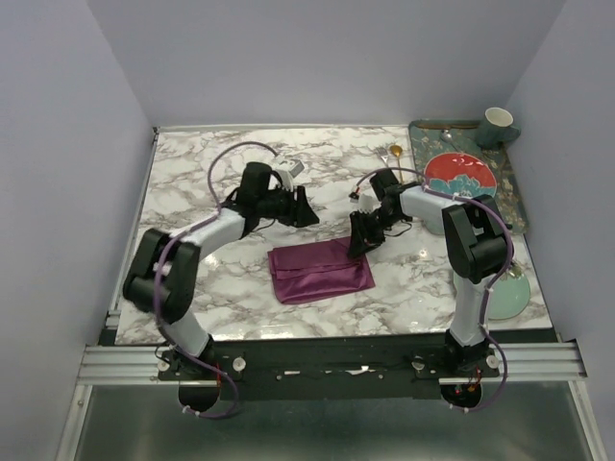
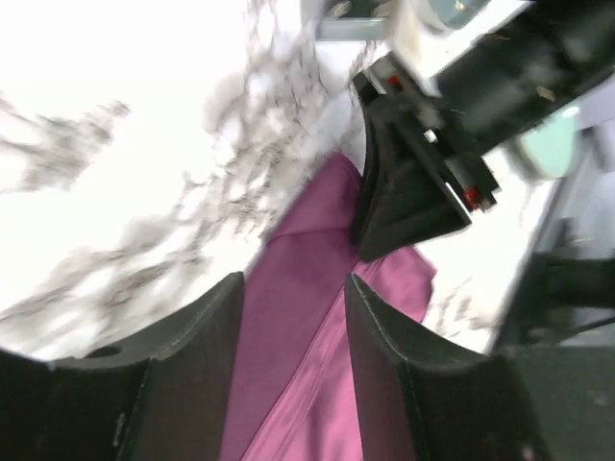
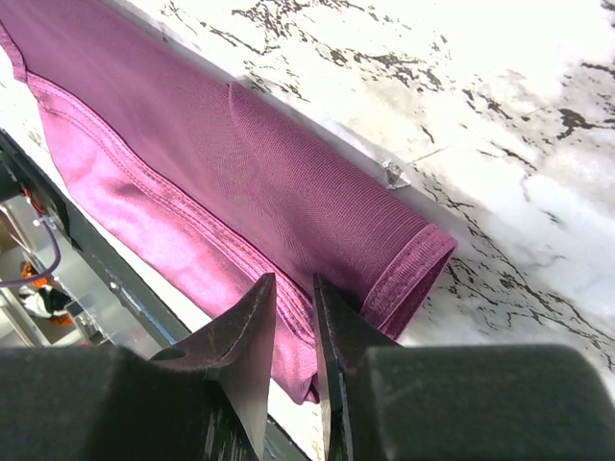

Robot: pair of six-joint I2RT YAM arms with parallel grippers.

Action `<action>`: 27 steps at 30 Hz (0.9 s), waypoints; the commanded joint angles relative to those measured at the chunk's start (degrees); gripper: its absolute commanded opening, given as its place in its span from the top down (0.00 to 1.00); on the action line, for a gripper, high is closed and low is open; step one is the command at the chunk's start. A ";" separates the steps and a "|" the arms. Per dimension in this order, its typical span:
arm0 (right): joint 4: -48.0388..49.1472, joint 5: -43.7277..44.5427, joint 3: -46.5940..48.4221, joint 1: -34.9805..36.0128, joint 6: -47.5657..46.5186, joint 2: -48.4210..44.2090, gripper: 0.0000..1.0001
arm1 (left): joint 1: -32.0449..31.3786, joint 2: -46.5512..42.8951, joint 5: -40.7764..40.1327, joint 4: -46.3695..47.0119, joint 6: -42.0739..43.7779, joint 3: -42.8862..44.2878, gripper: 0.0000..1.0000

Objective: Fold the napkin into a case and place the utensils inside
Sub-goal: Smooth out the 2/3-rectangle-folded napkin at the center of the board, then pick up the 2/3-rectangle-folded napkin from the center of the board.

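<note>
The napkin [image 1: 322, 272] lies folded into a flat plum rectangle on the marble counter [image 1: 192, 182], around the middle and toward the near edge, between the two arms. The left tool [image 2: 294, 288] hangs released just beyond the cloth's far left edge, its fingers apart with nothing between them. The right tool [image 3: 293, 293] sits at the napkin's far right corner, its fingers almost together over the stitched hem; whether they pinch the cloth I cannot tell. On the far right a dark tray [image 1: 509, 206] carries a red patterned plate [image 1: 459, 175] and a cup [image 1: 498, 123]. A pale green plate [image 1: 514, 293] rests at the near right, partly hidden by the right arm
</note>
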 commanded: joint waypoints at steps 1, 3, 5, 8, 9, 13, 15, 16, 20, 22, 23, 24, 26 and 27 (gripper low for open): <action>-1.92 9.96 -1.87 0.10 -1.59 2.88 0.69 | -2.73 -17.69 -15.19 -18.86 38.99 -7.78 0.44; -1.83 9.96 -1.96 0.10 -1.68 2.88 0.69 | -6.25 -24.19 -20.28 -23.08 49.55 -11.40 0.44; -1.83 10.31 -1.87 0.19 -1.77 2.70 0.69 | -13.62 -29.80 -24.32 -23.72 53.43 -16.85 0.43; -2.01 10.32 -1.69 0.10 -1.68 2.88 0.69 | -25.20 -33.52 -33.55 -22.32 56.43 -22.13 0.42; -2.01 10.32 -1.61 0.10 -1.77 2.97 0.69 | -28.47 -33.71 -38.88 -20.40 57.22 -23.27 0.40; -2.00 10.32 -1.52 0.10 -1.77 2.97 0.69 | -38.60 -31.34 -47.78 -15.82 57.49 -26.09 0.40; -2.01 10.32 -1.52 0.10 -1.77 3.14 0.69 | -42.19 -28.53 -50.17 -13.28 57.58 -26.36 0.41; -2.01 10.32 -1.52 0.10 -1.85 3.06 0.69 | -43.08 -27.74 -51.31 -12.74 57.66 -26.36 0.41; -1.92 10.05 -1.60 0.10 -1.77 3.06 0.69 | -45.82 -23.35 -53.95 -10.10 58.19 -26.18 0.41; -2.01 10.05 -1.61 0.10 -1.85 3.14 0.69 | -46.34 -21.59 -54.31 -9.48 58.28 -26.01 0.42; -2.09 10.14 -1.61 0.10 -1.94 3.14 0.69 | -46.43 -20.19 -54.92 -9.13 58.37 -26.01 0.42; -2.09 10.14 -1.61 0.10 -1.94 3.06 0.69 | -46.61 -19.65 -55.10 -8.69 58.98 -26.01 0.42; -2.09 10.14 -1.69 0.10 -2.03 2.97 0.69 | -46.78 -17.37 -56.07 -8.78 59.51 -26.01 0.45; -2.09 10.05 -1.87 0.10 -2.12 3.05 0.69 | -46.79 -16.66 -57.03 -7.39 60.21 -26.09 0.50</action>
